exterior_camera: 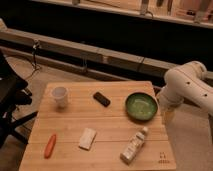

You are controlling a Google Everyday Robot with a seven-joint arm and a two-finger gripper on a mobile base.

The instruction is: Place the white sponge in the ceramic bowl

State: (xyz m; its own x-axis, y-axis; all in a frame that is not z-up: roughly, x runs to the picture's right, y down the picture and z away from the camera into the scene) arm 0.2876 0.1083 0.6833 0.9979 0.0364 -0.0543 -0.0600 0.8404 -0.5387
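Your wooden table [65, 125] carries six items. Every place below is given against the ceramic bowl [141, 106], which is glossy green and stands upright near the table's right edge, toward the far side.

1. Black chair [10, 100]: off the table, far to the left of the bowl.
2. Orange carrot-shaped item [50, 145]: lying flat, well left of the bowl and nearer to you, by the front left corner.
3. White cup [59, 96]: upright, well left of the bowl, about level with it.
4. White sponge [87, 138]: lying flat on the wood, left of the bowl and nearer to you, well apart from it and touching nothing else.
5. Black remote [101, 98]: lying at a slant, left of the bowl, between it and the cup.
6. Pale bottle [134, 146]: lying on its side, straight in front of the bowl, apart from it.
7. Gripper [168, 118]: just right of the bowl, at the table's right edge, hanging downward and holding nothing you can see. You cannot tell whether it is wide or narrow.
8. White arm [187, 85]: right of the bowl, beyond the table edge, bending down to the gripper.
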